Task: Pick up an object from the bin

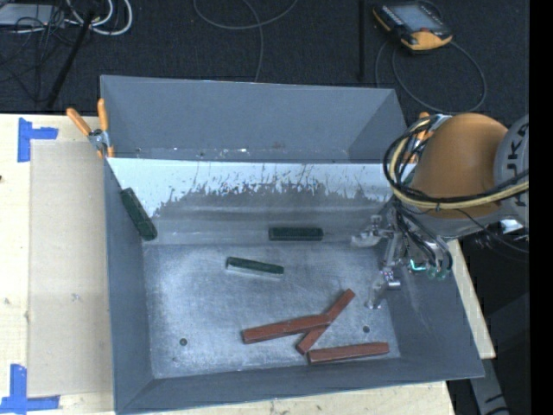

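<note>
In the camera view, the gripper [379, 299] hangs low near the right wall of the bin [259, 115]; I cannot tell whether it is spread or closed. Just left of it lies a slanted reddish-brown stick [333, 312]. It looks light, stiff and smooth, and is best pinched across its narrow width at mid-length.

The camera sits above the grey metal bin [125, 309], looking down and tilted somewhat toward its far wall [251, 119], whose inner face shows broad at the top of the view. It stands far enough back to take in nearly the bin's whole rim and floor, with dark ground [302, 54] and cables [226, 17] beyond it. The arm [458, 167] enters from the view's right edge.
</note>
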You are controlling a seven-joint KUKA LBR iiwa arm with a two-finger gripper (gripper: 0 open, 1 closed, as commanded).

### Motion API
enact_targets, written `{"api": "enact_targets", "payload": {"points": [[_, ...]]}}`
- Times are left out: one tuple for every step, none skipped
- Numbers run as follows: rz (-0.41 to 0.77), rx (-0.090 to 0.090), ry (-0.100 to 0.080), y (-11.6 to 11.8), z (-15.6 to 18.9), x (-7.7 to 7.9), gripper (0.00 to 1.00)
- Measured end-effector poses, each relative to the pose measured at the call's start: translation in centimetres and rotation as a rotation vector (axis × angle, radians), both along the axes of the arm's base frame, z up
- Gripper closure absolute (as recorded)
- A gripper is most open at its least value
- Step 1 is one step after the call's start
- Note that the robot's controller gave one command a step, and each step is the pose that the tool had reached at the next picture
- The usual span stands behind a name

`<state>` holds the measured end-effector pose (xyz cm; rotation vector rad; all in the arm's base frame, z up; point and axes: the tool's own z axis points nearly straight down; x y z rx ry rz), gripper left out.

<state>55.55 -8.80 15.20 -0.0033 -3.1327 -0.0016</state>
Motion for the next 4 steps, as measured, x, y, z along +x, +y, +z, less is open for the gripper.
{"api": "enact_targets", "payload": {"points": [[0.002, -0.001, -0.007, 0.0, 0.4, 0.2, 0.00], [0.114, -0.002, -0.020, 0.8, -7.7, 1.8, 1.00], [0.116, -0.002, -0.014, 0.8, -7.9, 1.6, 0.00], [0.116, -0.002, -0.014, 0.8, -7.9, 1.6, 0.00]]}}
